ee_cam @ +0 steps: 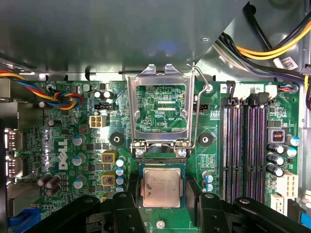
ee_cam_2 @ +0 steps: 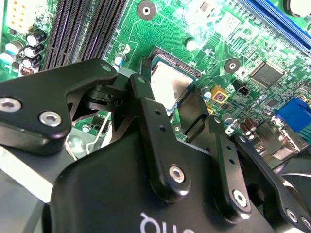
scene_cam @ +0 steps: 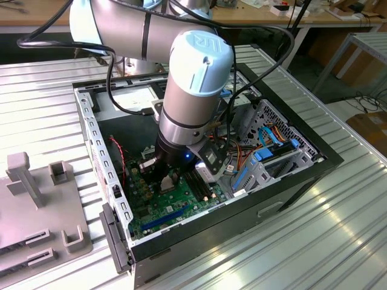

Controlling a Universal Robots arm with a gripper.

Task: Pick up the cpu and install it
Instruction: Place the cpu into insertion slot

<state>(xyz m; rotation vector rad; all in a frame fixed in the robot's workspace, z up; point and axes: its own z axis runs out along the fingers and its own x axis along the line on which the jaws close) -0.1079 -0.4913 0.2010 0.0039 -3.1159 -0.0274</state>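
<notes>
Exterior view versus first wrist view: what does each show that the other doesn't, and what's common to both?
Exterior view: the arm reaching down into the open case, which lies on a ribbed table. First wrist view: the cpu sitting in the socket, with the frame flipped open beside it. Both: the green motherboard and the black memory slots.

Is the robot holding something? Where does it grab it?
Yes: the tool grips the cpu at two opposite edges.
</notes>
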